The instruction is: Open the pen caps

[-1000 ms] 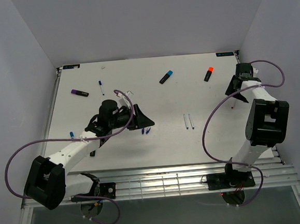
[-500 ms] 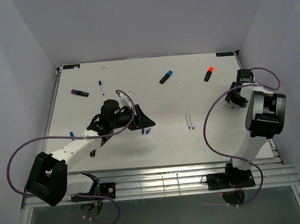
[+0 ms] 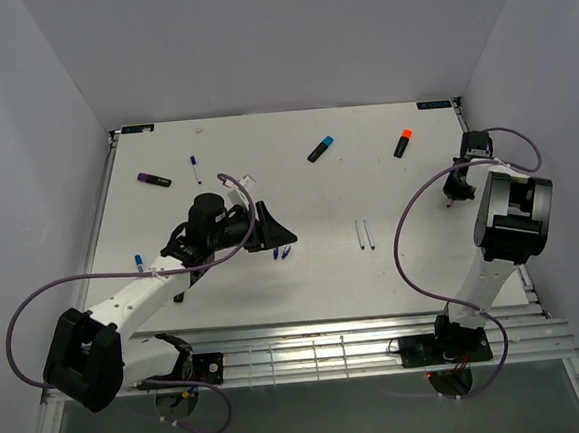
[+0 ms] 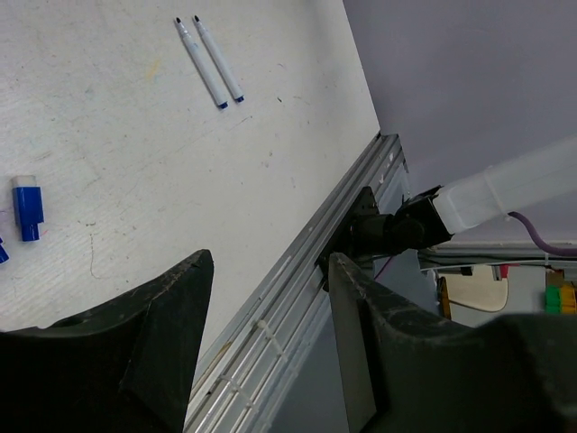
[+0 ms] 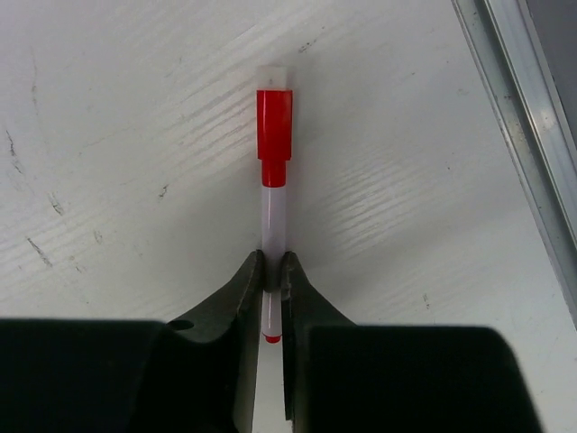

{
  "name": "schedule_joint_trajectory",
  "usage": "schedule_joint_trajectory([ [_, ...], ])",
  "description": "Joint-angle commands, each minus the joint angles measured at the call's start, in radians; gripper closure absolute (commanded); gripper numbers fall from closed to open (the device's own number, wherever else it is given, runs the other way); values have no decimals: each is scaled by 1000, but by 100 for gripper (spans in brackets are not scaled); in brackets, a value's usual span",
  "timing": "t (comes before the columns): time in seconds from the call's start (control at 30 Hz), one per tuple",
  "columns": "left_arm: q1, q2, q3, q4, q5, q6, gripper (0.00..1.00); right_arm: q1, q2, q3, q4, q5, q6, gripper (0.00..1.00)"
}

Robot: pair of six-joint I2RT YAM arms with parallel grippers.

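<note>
No legible text or markings

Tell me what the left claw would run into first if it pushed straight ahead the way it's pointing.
Bare table lies ahead of the left claw. The first things near that line are the two thin white pens, though it might pass just beside them; depth is unclear.
</note>
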State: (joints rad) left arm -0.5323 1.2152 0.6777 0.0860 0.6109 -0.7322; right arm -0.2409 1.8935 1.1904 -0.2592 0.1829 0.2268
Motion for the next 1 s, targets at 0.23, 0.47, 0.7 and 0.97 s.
schedule_joint_trajectory([
  [0.23,-5,-52,42,-74,-36,-21,35,178,-143,-29,-69,-28,-9,92],
  [0.47,-5,-30,34,-45,-69,-90,32,432,-466,-237,-20,-275,42,92],
  [0.7,-9,30,29,52,-43,-205,32,682,-698,-417,80,-424,143,92],
  [0.97,-44,41,63,55,-117,-217,30,903,-760,-443,129,-447,213,92],
])
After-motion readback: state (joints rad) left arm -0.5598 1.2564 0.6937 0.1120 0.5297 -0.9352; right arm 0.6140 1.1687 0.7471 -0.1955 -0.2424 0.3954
